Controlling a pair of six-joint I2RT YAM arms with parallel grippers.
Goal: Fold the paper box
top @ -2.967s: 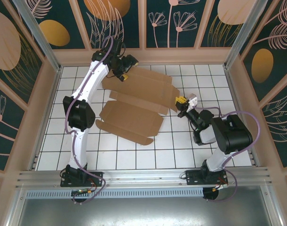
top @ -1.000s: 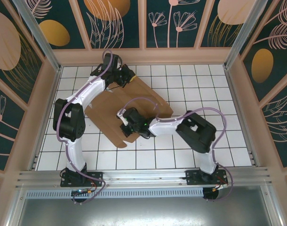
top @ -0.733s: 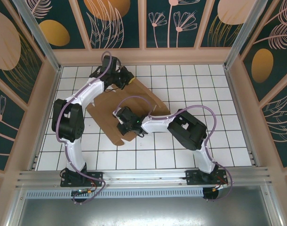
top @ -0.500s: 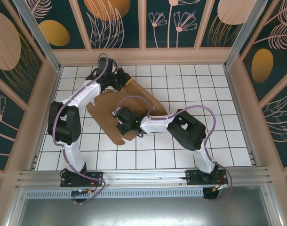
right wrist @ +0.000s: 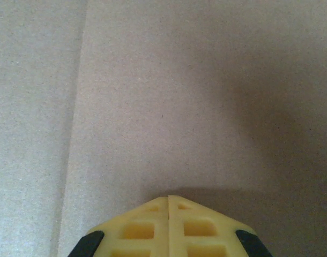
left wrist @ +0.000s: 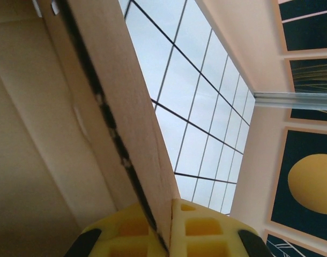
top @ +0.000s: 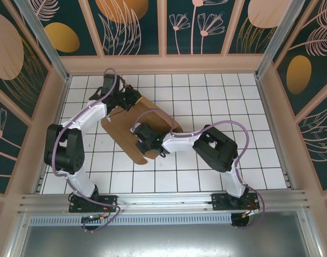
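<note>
The paper box, a plain brown cardboard sheet (top: 120,136), lies partly folded left of the white tiled desk's (top: 244,107) middle. My right jaws, shut and empty, press its near panel: bear down firmly. My left jaws, clamped on its far edge, should fold over slowly.

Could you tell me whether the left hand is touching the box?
Touching: the left wrist view shows the left hand clamped on an edge of the box.
</note>
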